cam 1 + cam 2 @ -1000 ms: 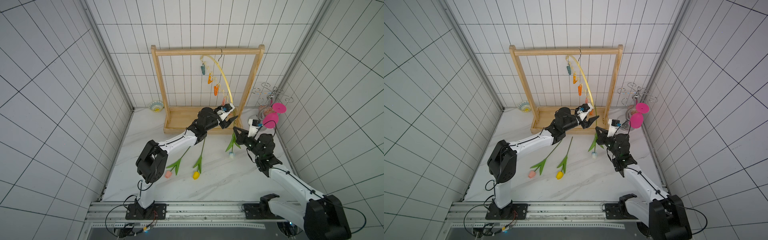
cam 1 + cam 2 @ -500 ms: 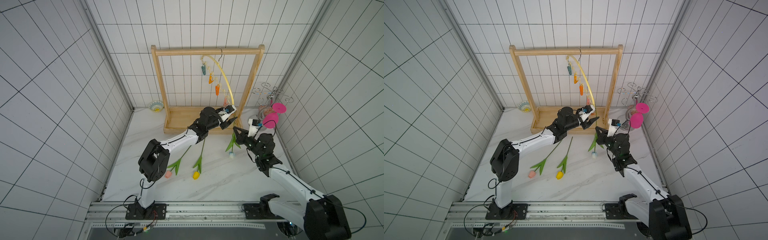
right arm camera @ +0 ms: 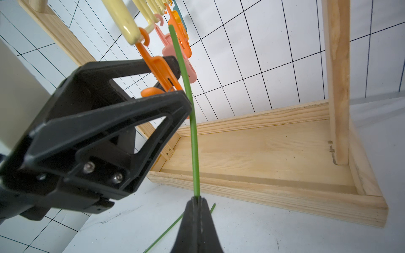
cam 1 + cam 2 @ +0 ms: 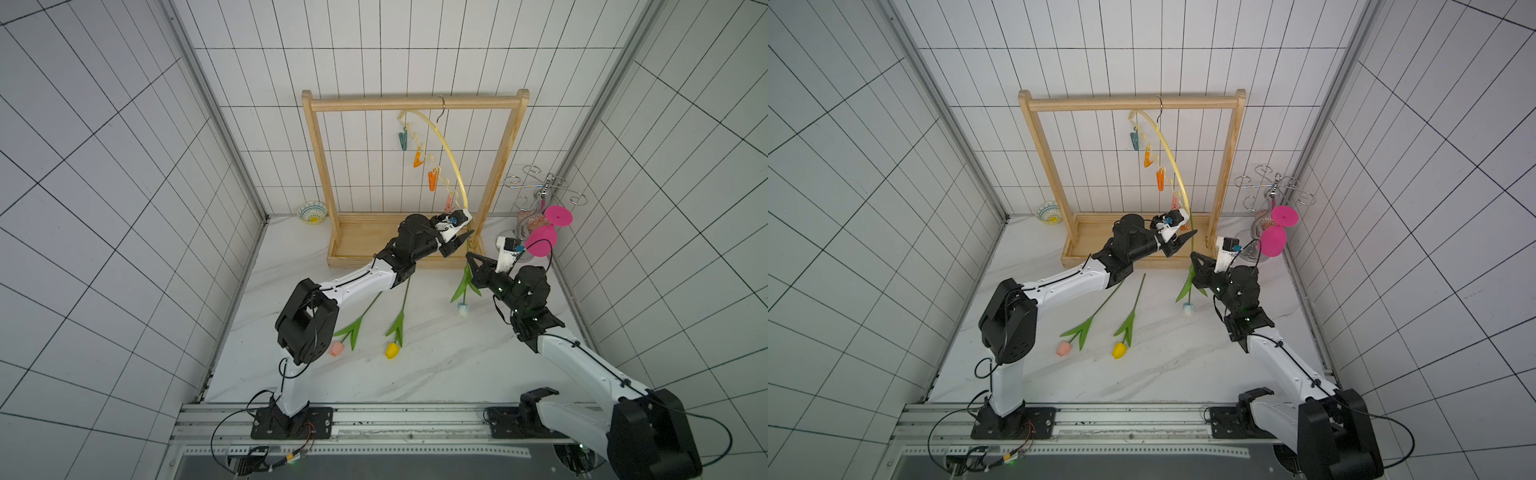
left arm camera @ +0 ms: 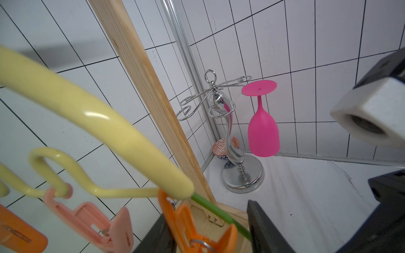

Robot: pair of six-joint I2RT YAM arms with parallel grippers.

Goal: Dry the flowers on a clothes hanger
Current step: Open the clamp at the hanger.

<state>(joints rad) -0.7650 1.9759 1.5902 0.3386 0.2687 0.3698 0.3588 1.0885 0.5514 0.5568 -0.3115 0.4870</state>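
The pale yellow clothes hanger (image 4: 446,149) hangs tilted from the wooden rack, low end towards me. My left gripper (image 4: 463,241) is at that end, its jaws closed in on the end orange clip (image 5: 182,221), one finger on each side. My right gripper (image 4: 469,255) is shut on the white tulip's stem (image 3: 192,131) and holds it upright just below. The stem's tip rises past the orange clip (image 3: 160,68), and the white head (image 4: 463,308) dangles below. The pink tulip (image 4: 336,348) and the yellow tulip (image 4: 392,350) lie on the table under the left arm.
The wooden rack (image 4: 415,102) stands on its tray base at the back. A silver swirly stand (image 4: 540,195) with magenta goblets (image 4: 559,216) is in the back right corner, close to my right wrist. A small bowl (image 4: 312,212) sits back left.
My left gripper's jaws have narrowed around the orange clip. The right gripper has kept the white tulip's stem upright in nearly the same place.
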